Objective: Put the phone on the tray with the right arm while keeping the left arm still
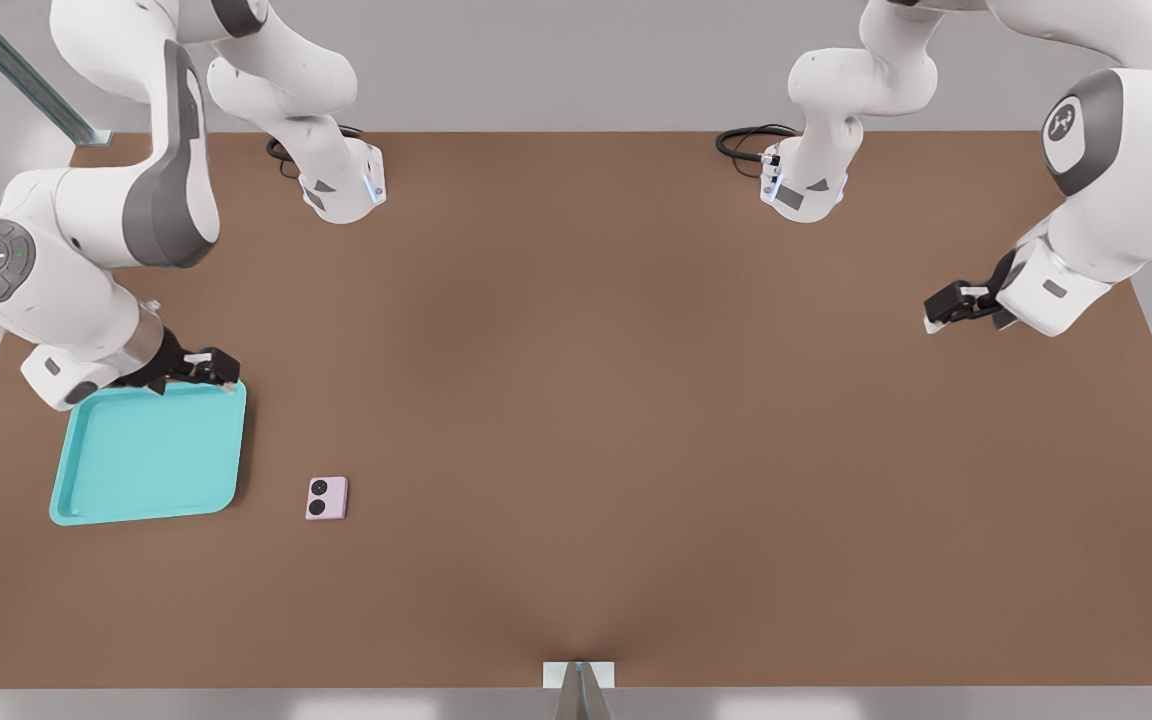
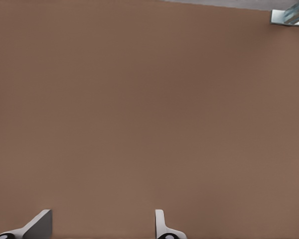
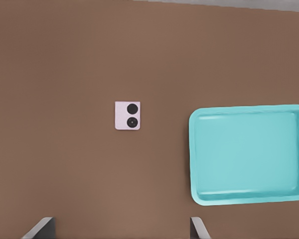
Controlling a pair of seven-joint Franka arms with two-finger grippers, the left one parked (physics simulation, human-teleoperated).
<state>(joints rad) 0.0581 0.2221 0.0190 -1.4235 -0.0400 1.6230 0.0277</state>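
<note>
The pale pink-lilac phone [image 1: 326,498] [image 3: 127,115] lies flat on the brown table, lenses up, a short way to the front view's right of the turquoise tray [image 1: 146,455] [image 3: 249,154]. Nothing lies in the tray. My right arm's gripper [image 1: 219,372] [image 3: 120,233] hovers over the tray's far edge, near its far right corner, and is apart from the phone. It is open, and its two fingers stand wide with nothing between them.
The parked arm's gripper [image 1: 951,303] hangs over the table at the front view's right. Both arm bases [image 1: 344,190] [image 1: 804,190] stand at the back edge with black cables. A metal bracket [image 1: 579,675] sits at the front edge.
</note>
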